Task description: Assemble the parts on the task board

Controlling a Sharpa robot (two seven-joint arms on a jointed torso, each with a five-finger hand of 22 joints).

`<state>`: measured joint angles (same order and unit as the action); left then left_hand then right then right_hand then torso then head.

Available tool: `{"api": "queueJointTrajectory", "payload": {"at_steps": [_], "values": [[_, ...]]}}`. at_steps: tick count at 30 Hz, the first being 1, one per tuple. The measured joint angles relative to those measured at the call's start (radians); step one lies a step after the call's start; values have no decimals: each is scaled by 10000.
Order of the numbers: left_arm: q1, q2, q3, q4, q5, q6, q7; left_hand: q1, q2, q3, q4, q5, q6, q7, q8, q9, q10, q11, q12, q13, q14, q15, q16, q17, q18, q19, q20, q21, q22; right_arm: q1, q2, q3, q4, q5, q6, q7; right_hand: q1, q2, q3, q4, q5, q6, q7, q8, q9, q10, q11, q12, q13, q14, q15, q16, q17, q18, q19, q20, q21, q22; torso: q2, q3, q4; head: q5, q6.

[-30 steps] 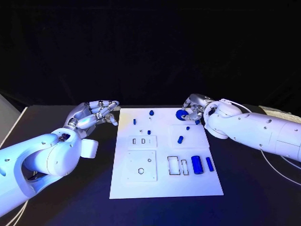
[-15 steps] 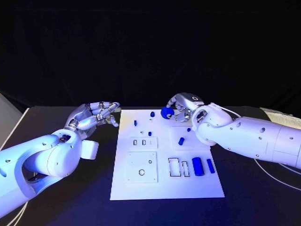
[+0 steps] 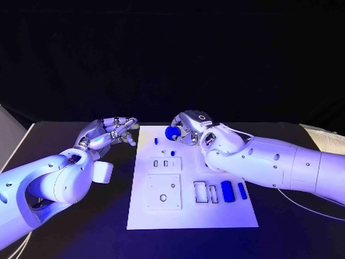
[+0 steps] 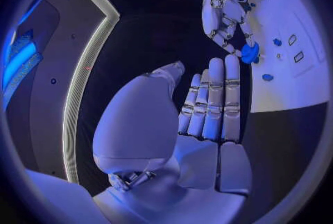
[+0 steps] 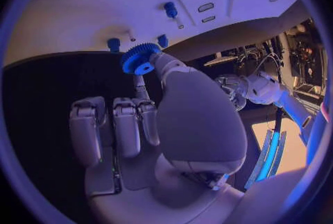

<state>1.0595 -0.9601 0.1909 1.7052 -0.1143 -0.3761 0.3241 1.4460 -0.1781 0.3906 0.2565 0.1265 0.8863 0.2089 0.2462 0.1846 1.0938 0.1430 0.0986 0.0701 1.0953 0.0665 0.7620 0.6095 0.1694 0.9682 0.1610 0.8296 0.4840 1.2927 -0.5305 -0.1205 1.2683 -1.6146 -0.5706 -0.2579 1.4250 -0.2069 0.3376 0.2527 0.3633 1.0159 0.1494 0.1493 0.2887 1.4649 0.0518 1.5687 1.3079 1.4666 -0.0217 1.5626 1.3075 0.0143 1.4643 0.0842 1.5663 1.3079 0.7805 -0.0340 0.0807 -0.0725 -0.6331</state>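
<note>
Black tabletop runs under the white task board (image 3: 192,216), and my right hand (image 3: 190,127) has swung from the board's 1 o'clock corner across to about 12 o'clock over the past second, carrying the blue gear (image 3: 172,132) with it. It pinches that gear at its fingertips above the board's far edge, near the small blue pegs (image 3: 156,141) standing there. I judge the gear is being taken to a post for seating; it is not yet down. My left hand (image 3: 109,133) hovers beside the board at 10 o'clock, holding nothing, fingers loosely apart. From the head camera the gear's teeth are lost; the right wrist view shows the toothed rim and centre hole (image 5: 141,59) plainly, while the left wrist view shows my left fingers (image 4: 213,100) laid straight and unladen.
</note>
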Motion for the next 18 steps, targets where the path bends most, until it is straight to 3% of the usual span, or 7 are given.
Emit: {"api": "queueJointTrajectory", "payload": {"at_steps": [18], "values": [[0, 3, -1, 16, 0, 2, -14, 0, 0, 0, 0, 0, 0, 0, 0, 0, 0, 0, 0, 0, 0, 0, 0, 0, 0, 1, 0, 0, -2, -130, 495, -59, -417, -851, 202, -649, -27, -30, 10, 10, -78, 62, 3, 0, 0, -1, 1, 0, -2, 0, 1, 0, -1, 0, 36, -36, 0, -2, 5, 10, -27, 62, -44]]}}
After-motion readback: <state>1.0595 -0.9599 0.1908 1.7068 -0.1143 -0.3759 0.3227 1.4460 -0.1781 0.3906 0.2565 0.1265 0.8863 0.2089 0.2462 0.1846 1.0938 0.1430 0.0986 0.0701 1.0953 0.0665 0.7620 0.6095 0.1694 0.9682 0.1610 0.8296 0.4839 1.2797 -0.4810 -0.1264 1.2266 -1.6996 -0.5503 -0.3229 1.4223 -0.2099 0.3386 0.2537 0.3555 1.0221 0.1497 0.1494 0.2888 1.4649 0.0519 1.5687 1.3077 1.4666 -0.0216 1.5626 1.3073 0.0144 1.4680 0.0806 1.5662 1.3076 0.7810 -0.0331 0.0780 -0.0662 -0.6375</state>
